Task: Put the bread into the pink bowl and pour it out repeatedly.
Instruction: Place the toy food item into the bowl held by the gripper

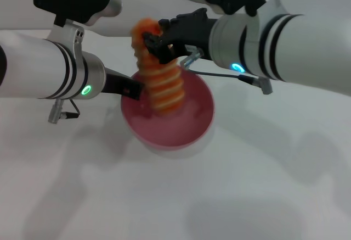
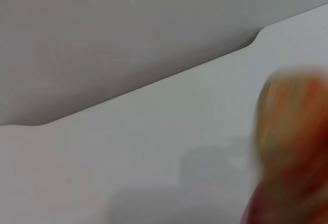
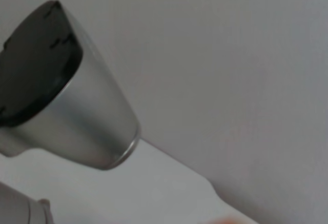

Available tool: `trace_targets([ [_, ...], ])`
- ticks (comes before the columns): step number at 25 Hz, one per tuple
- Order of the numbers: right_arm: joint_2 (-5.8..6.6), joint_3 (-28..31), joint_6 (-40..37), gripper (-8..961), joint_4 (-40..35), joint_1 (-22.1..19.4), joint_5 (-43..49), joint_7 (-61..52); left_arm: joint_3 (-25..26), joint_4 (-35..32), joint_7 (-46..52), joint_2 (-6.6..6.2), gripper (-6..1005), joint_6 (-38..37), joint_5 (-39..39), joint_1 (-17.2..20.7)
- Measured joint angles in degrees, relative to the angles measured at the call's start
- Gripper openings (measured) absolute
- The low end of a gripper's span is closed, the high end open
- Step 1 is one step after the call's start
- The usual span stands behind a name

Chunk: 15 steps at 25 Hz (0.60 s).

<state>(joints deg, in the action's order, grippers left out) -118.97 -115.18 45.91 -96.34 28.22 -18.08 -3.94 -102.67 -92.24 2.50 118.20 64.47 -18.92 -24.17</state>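
Orange-and-cream stripes are standing nearly upright over the pink bowl (image 1: 167, 120): the bread (image 1: 159, 78) is hanging with its lower end dipping inside the bowl's rim and its top end clamped in the right pincer (image 1: 155, 46), which is reaching in from the far right. The left pincer (image 1: 133, 88) is gripping the bowl's left rim, holding it up above the white bench (image 1: 247, 185). To my eye the loading step is under way, with the loaf not yet let go. The next move probably calls for the right pincer to part so the loaf drops in, then pull clear before the left arm tips the bowl to pour. Only the head view is showing both arms, the bowl and the grasp. The left wrist view is catching the bread (image 2: 292, 147) as a blurred shape against the bench, while the right wrist view is showing only a silver, black-capped arm housing (image 3: 61, 90) and pale background.
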Motion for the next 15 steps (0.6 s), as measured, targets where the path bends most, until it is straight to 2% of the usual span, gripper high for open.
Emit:
trace_targets([
  [3, 0.01, 0.41, -0.15, 385, -1.51, -1.45, 0.18, 0.57, 0.04, -0.01, -0.07, 0.00, 45, 0.00, 0.00, 0.00],
  [10, -0.11, 1.82, 0.27, 531, -2.50, -3.22, 1.26, -0.27, 0.47, -0.05, -0.41, -0.07, 45, -0.04, 0.37, -0.04],
  [15, -0.08, 8.42, 2.71, 627, -5.09, -8.89, 6.38, -4.06, 0.46, -0.06, -3.09, -0.23, 45, -1.04, 0.64, 0.44],
])
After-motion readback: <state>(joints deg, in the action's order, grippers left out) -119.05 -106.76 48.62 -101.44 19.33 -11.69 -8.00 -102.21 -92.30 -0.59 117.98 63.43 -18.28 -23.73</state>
